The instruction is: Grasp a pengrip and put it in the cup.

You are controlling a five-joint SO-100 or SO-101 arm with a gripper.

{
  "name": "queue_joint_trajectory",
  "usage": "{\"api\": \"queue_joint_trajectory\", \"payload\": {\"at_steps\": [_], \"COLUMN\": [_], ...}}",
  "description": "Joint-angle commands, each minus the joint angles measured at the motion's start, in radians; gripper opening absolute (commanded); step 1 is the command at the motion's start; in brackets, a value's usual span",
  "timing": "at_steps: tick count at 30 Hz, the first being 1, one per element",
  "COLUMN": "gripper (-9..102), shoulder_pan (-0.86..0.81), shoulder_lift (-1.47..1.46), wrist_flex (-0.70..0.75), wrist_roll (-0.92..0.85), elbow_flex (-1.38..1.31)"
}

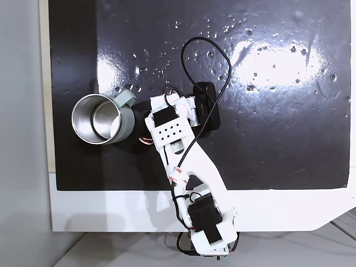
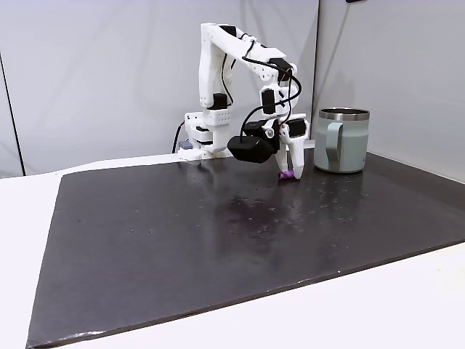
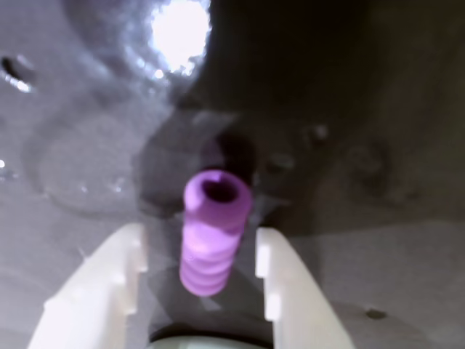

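Straddling the pengrip [image 3: 213, 231] with fingers apart, the pincer [image 3: 200, 273] is reaching the grasp step; next it needs closing, then lifting toward the cup [image 2: 340, 140].

Pengrip [image 3: 212, 236]: purple ribbed hollow tube, lay on the dark mat; cup [image 2: 341, 142] stood upright near it, sage-green outside, steel inside [image 1: 100, 118], handle toward the pengrip.

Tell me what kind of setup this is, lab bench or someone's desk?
Probably a bench test rig rather than a desk: a small white 3D-printed arm on a glossy black mat over a white table, plain grey partition walls behind, and just a sage-green steel mug and purple ribbed rubber pengrip as props.
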State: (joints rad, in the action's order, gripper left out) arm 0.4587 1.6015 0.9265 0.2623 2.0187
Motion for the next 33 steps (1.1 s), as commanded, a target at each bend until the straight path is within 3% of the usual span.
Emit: {"api": "queue_joint_trajectory", "payload": {"at_steps": [1, 5, 11, 16, 27, 33], "gripper": [11, 0, 0, 0, 0, 0], "shoulder_pan": [0.005, 0.005, 0.002, 0.018, 0.264, 0.293], "shoulder_lift": [-0.017, -0.031, 0.028, 0.179, 0.522, 0.491], "wrist_flex": [0.006, 0.000, 0.020, 0.144, 0.379, 0.341], "wrist_roll": [-0.006, -0.011, -0.015, -0.064, -0.255, -0.242], "elbow_flex": [-0.052, -0.052, -0.060, -0.130, -0.265, -0.359]}}
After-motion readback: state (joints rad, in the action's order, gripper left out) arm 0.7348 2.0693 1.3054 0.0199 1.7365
